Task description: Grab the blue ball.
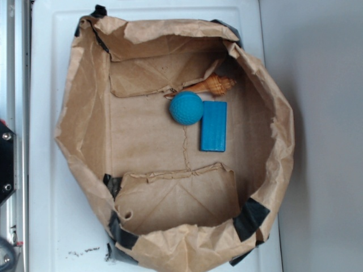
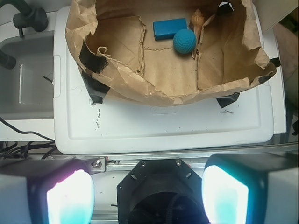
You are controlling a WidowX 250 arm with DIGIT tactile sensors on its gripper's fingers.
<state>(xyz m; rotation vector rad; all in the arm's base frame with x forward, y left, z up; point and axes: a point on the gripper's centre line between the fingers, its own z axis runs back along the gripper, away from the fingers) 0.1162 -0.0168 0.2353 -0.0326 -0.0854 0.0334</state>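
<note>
Ball point(image 1: 186, 107): teal, dimpled; rests on bag point(image 1: 85, 141) floor, touching block point(image 1: 213, 126) and shell point(image 1: 215, 85), the bag's rolled-down walls likely there to pen loose items. Bag sits on white worktop point(image 2: 163, 126). Pincer point(image 2: 147, 191): spread, empty, well apart from ball, outside the bag's near wall; ball lies ahead, slightly right.

The gripper point(image 2: 147, 196) has two pale, glowing fingers point(image 2: 70, 198), pinkish and teal-tinted, flanking a black octagonal mount point(image 2: 159, 184) fixed with small silver screws.
</note>
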